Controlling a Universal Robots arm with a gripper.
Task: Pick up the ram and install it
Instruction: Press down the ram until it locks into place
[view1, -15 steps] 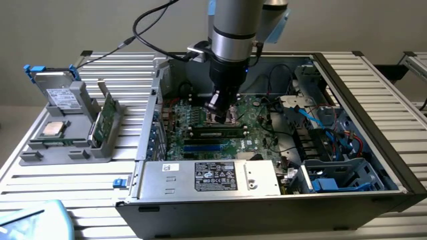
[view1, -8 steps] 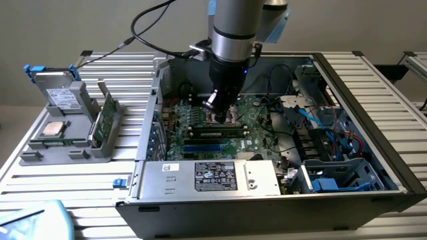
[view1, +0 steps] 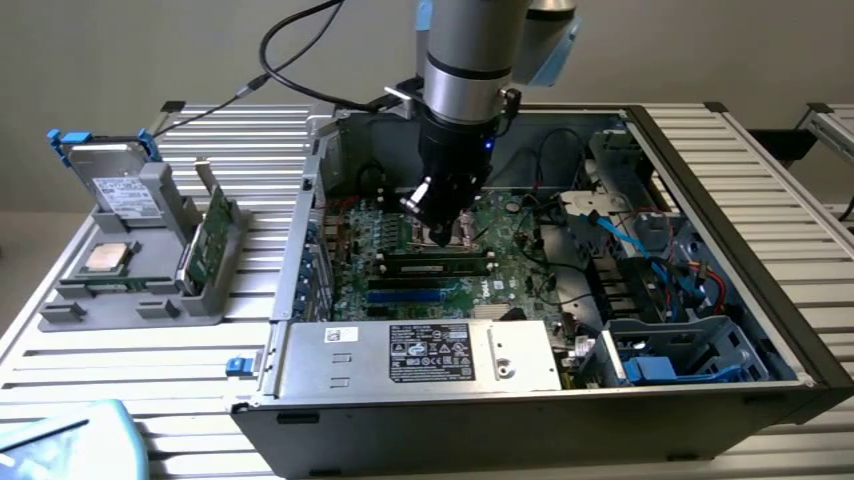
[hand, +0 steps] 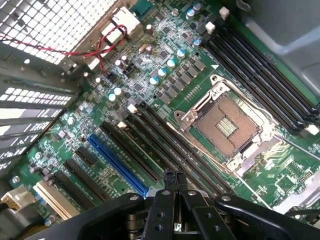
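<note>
Black pincer fingers are pressed together, empty, hovering over the motherboard slots. The ram lies seated in a slot just below. It looks light, stiff and fragile; best gripped by its long edges.

I'm working in a robotics lab: an opened computer case lies on a slatted aluminium table, parts parked in a grey holder.
</note>
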